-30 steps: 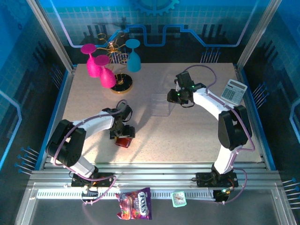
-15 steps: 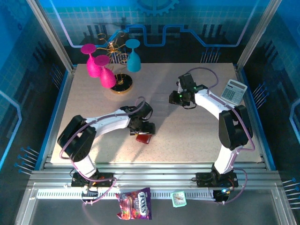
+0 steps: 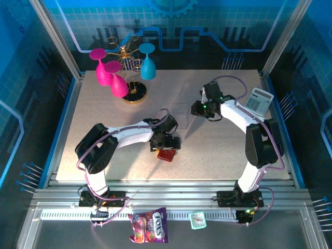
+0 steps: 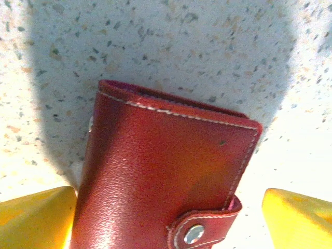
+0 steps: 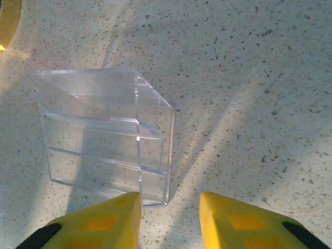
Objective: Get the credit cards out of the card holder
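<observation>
Holder (image 4: 166, 176), closed with its snap fastened, lies on the desk (image 4: 155, 41) between the left fingers (image 4: 36, 218) in the left wrist view. They stand wide, one clear of it, gripping nothing. In the right wrist view the right fingers (image 5: 98, 223) are partly open and empty, with a clear box (image 5: 104, 135) just ahead. Only the top view places the holder near the desk's middle. The left arm has carried it there from further left, and its fingers have since widened.

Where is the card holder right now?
In the top view the card holder lies closed on the table near its middle, toward the front edge, just under the open left tool.
</observation>
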